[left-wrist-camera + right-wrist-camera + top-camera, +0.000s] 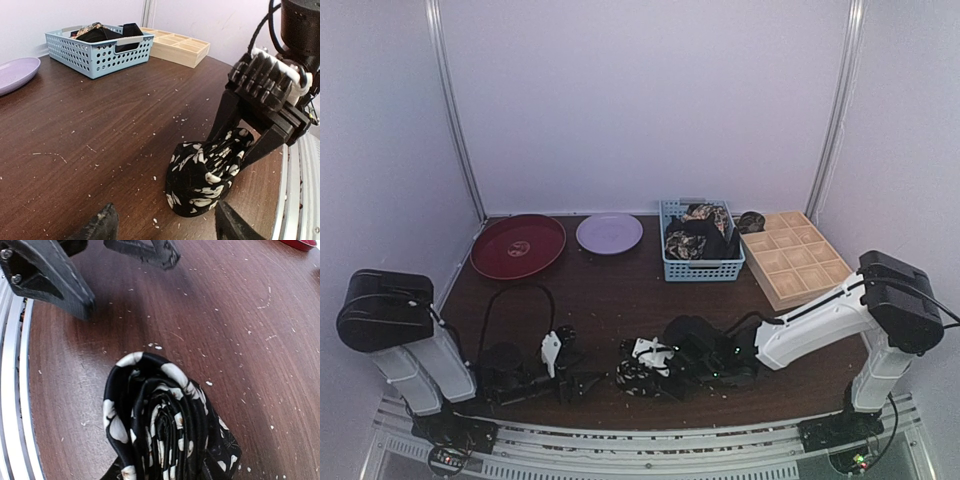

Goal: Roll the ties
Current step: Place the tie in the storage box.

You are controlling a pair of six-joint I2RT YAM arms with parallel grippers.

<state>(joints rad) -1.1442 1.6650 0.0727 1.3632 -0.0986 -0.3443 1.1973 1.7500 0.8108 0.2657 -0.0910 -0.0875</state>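
Note:
A rolled tie [207,175], black with cream flowers, stands on its edge on the brown table near the front. My right gripper [650,368] is shut on it, its black fingers [226,112] pressing the roll from both sides. The coiled layers [160,415] take up the lower middle of the right wrist view, where the right gripper [160,475] barely shows at the bottom edge. My left gripper [165,227] is open and empty, its fingertips [102,225] on either side just short of the roll; it also shows in the top view [585,382]. More ties [698,232] lie bunched in the blue basket [702,270].
A wooden gridded tray [795,255] stands right of the basket, with one dark roll [751,221] at its far corner. A red plate [518,245] and a purple plate [609,233] sit at the back left. White crumbs dot the table. The metal rail [12,390] runs along the front edge.

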